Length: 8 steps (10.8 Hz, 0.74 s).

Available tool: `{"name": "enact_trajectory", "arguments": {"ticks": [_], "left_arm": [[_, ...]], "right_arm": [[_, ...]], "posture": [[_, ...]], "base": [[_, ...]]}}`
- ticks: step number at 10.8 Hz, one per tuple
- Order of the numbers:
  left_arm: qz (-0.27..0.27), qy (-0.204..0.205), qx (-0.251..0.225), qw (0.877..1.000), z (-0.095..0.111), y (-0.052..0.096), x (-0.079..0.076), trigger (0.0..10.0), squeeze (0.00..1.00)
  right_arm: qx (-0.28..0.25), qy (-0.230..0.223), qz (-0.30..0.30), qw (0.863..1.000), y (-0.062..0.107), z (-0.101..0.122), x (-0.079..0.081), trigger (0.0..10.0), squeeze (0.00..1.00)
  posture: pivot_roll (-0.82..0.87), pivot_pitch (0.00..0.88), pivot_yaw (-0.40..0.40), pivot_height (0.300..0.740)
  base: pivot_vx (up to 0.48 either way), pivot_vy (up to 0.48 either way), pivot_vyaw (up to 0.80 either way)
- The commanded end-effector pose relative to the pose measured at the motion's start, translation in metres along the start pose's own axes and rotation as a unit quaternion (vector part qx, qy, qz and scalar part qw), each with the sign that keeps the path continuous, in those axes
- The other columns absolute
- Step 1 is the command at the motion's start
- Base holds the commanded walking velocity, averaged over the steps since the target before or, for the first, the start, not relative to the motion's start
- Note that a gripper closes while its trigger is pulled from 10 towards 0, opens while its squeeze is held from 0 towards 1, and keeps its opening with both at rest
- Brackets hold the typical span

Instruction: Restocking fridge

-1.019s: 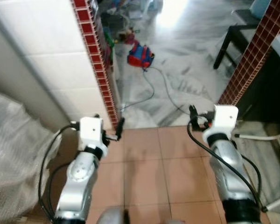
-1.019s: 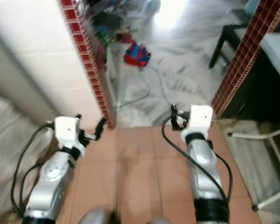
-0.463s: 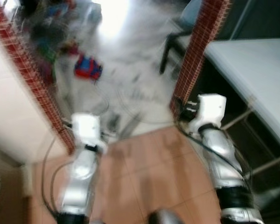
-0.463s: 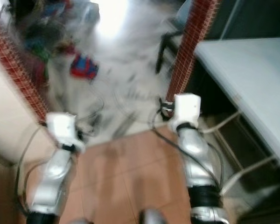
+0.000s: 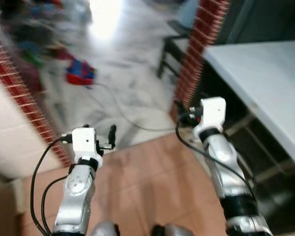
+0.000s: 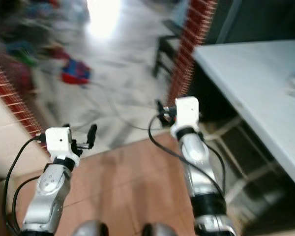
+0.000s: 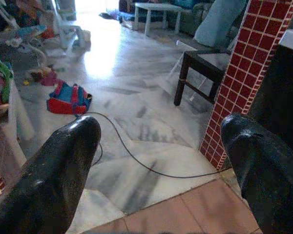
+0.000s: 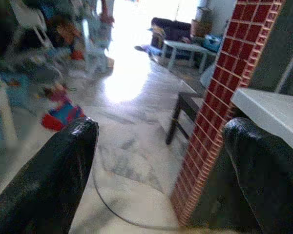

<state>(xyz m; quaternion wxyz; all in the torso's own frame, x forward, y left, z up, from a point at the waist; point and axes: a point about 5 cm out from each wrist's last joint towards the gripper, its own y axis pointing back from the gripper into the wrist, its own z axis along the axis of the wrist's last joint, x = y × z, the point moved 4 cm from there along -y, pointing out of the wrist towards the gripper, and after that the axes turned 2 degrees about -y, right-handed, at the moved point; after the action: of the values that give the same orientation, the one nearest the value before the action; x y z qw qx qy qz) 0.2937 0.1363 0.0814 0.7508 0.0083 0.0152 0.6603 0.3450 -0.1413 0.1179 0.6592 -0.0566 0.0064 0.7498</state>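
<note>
Both arms reach forward at waist height over a terracotta tile floor [image 5: 147, 187]. My left gripper [image 7: 161, 131] is open, its two black fingers [image 7: 63, 170] wide apart with only floor between them. My right gripper [image 8: 161, 131] is open too and holds nothing; it sits close to a red brick pillar [image 5: 196, 49]. From the head, the left wrist block [image 5: 83, 141] is at lower left and the right wrist block [image 5: 212, 110] at centre right. The head views are slightly blurred. No fridge or groceries can be made out.
A white counter [image 5: 255, 73] runs along the right beyond the brick pillar, with dark space beneath. A white tiled wall with a red brick edge [image 5: 19, 98] stands on the left. Ahead on grey marble floor lie a black cable [image 5: 123, 115], a red-and-blue bag [image 5: 80, 73] and a dark low table [image 5: 169, 49].
The whole picture has swung to the right, so the camera turned: the white counter came into view and the left wall slid away. Both arms have shifted a little, the right one upward, with fingers apart.
</note>
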Motion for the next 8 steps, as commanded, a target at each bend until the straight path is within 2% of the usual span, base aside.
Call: {"name": "enact_trajectory", "arguments": {"ticks": [1,3,5,7,8], "left_arm": [[-0.016,0.000,-0.009,1.000,0.004,-0.001,-0.002,10.0,0.00],[-0.025,0.000,-0.012,1.000,0.006,-0.007,-0.004,10.0,0.00],[-0.036,0.002,-0.013,0.999,0.008,-0.007,-0.007,10.0,0.00],[-0.037,0.002,-0.009,0.999,0.005,-0.006,-0.007,10.0,0.00],[-0.037,0.003,-0.010,0.999,0.006,-0.007,-0.007,10.0,0.00]], "right_arm": [[0.011,-0.010,0.020,1.000,0.007,-0.006,0.011,10.0,0.00],[0.018,0.000,0.005,1.000,0.015,-0.011,0.013,10.0,0.00],[-0.008,-0.017,0.016,1.000,0.018,-0.001,0.007,10.0,0.00],[-0.010,-0.016,-0.004,1.000,0.014,0.003,-0.001,10.0,0.00],[-0.023,-0.012,-0.001,1.000,0.011,0.011,0.000,10.0,0.00]], "posture": [[0.01,0.000,0.006,0.740],[-0.01,0.000,0.021,0.740],[-0.01,0.000,0.032,0.740],[-0.01,0.000,0.034,0.740],[-0.01,0.000,0.032,0.740]], "base": [[0.274,0.000,0.00],[0.416,0.000,0.00],[0.422,0.000,0.00],[0.424,0.000,-0.80],[0.420,0.000,-0.80]]}}
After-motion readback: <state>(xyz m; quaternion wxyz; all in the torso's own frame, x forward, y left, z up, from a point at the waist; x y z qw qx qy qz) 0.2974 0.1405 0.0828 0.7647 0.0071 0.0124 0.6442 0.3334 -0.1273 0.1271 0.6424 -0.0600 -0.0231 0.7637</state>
